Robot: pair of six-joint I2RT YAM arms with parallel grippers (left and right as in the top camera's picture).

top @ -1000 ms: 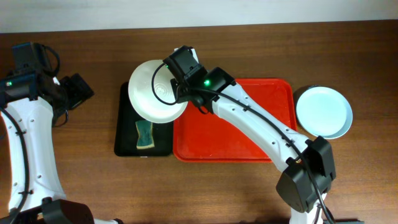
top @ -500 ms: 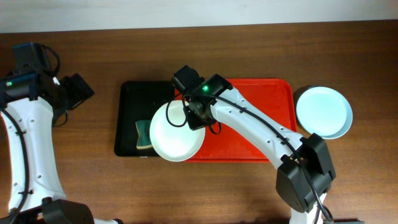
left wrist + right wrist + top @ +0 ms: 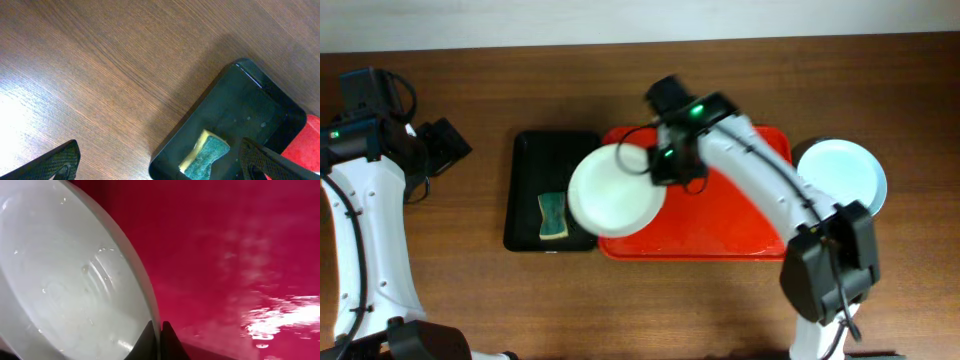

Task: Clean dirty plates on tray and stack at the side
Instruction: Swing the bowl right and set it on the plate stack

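Now we clamp our right gripper (image 3: 661, 166) on the white plate (image 3: 613, 190) rim, over the tray's (image 3: 720, 228) left edge; left gripper (image 3: 450, 147) spread wide at far left.

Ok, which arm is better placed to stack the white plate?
Right: the right end effector grips the white plate over the red tray; the left end effector hangs open beyond the black tray.

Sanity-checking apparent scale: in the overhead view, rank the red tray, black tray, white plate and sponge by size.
red tray
black tray
white plate, held up nearer the camera, so its rank is unsure
sponge
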